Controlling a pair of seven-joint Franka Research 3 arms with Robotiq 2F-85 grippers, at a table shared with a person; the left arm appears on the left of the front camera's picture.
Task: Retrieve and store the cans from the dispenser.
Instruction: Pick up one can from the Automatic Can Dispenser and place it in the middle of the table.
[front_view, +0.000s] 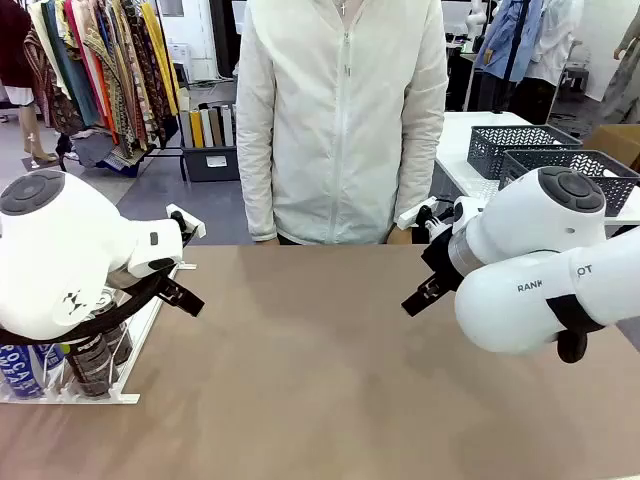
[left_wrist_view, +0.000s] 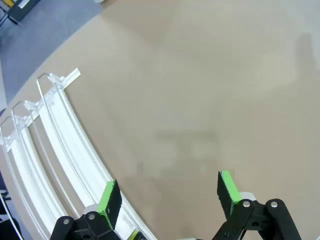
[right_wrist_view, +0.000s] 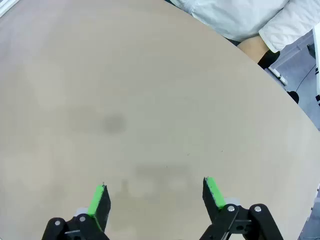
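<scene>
Brown tabletop (front_view: 320, 400) fills the front view, with a person (front_view: 340, 120) in a white jacket at its far edge and grey baskets (front_view: 560, 160) on a white table behind. The dispenser (front_view: 140, 340) lies at the near left corner, and the cans (front_view: 90, 365) stand packed at its near end, half hidden under the left arm (front_view: 60, 250). The right arm (front_view: 540, 270) hangs well apart from them. From the left wrist, the left arm's jaws stand wide open and empty, with one green pad (left_wrist_view: 106, 197) just over the outer rail and bare lanes ahead. A straight descent could catch that rail and shift the rack, and the tight cans could topple a neighbour. From the right wrist, the right arm's jaws gape equally wide and empty over bare tabletop. The person's hand (right_wrist_view: 250, 49) rests at the edge, so a careless sweep risks contact.
</scene>
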